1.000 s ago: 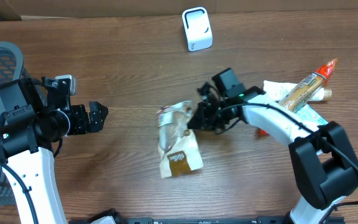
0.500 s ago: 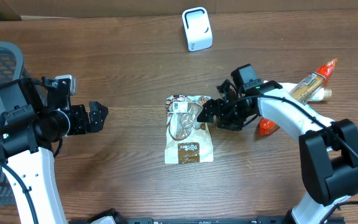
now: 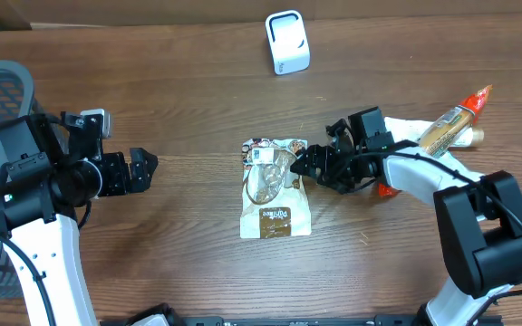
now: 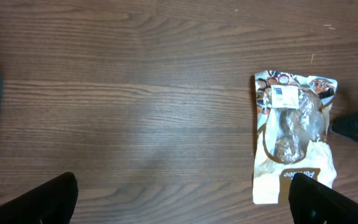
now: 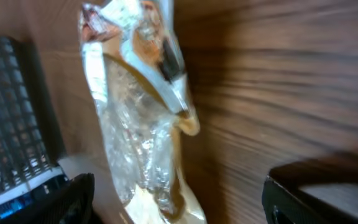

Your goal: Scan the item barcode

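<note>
Right hand (image 3: 314,168), released, sits just beside the snack bag (image 3: 275,195) lying flat on the worktop (image 3: 188,109); left hand (image 3: 145,170), also released, hovers well apart.

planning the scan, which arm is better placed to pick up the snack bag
Right: the right fingers, open, sit just beside the snack bag; the left fingers are open too but far off to its left.

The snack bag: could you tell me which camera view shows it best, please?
The left wrist view: the snack bag lies flat and sharp, its white label facing up. Overhead shows it whole but small; the right wrist view shows it blurred.
</note>
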Robot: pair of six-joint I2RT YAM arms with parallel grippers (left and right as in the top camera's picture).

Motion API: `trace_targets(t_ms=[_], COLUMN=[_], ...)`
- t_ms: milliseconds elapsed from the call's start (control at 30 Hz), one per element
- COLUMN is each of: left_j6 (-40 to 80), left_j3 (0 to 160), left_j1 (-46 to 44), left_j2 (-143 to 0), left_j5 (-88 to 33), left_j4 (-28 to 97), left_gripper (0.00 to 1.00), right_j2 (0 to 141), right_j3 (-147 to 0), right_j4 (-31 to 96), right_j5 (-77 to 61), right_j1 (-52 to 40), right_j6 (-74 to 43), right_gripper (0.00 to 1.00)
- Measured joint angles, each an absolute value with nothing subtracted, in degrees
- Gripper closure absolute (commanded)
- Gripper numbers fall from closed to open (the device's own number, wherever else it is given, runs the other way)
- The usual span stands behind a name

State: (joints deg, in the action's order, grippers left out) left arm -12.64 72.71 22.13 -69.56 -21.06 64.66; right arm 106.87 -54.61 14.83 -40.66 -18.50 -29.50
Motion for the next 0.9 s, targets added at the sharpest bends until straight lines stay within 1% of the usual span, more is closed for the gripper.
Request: trace_targets(t_ms=[167,267,333,433,533,800,867,900], left_j6=[-12.67,-12.67,-12.67,-12.64,-12.64,-12.64,-12.67,-12.64], left_j3=[72.71,72.71,72.71,72.71,72.71,72.71,72.71,72.71], left_j1=[22.13,22.13,22.13,22.13,22.13,22.13,22.13,22.13], left_j2=[-69.56,-69.56,-69.56,-69.56,-69.56,-69.56,-69.56,-69.56], left_j5=[-21.06,-21.06,-21.04,-21.04,-21.06,-21.04,-21.06,-21.04], left_j4=[64.64,64.64,64.66,64.66,64.66,64.64,64.66,64.64], left_gripper=[0.01,0.01,0.00,0.00,0.00,0.01,0.01,0.01], right_j2=[107.98,110.13,112.05,114.52,116.14,117.73,117.84,117.84], right_j3=[-53.60,-53.60,-53.65,-53.84,-53.95,-53.45,-53.34,-53.30], right_j4=[7.75,2.48,-1.41,-5.17,-6.07,-11.00,-12.58,-13.23], right_j5=[-41.28,-43.16,-44.91,-46.89,-47.86,-48.23,-48.60,-48.77], right_j1=[-21.02,-23.09,-24.43,-25.93,-26.44,-26.46,-26.46,-26.46], right_j6=[-33.82,-36.84,-39.09,-42.70,-45.25,-47.83,-47.92,-47.92], right_gripper=[0.14,0.17,0.25,0.45,0.60,0.74,0.81,0.87])
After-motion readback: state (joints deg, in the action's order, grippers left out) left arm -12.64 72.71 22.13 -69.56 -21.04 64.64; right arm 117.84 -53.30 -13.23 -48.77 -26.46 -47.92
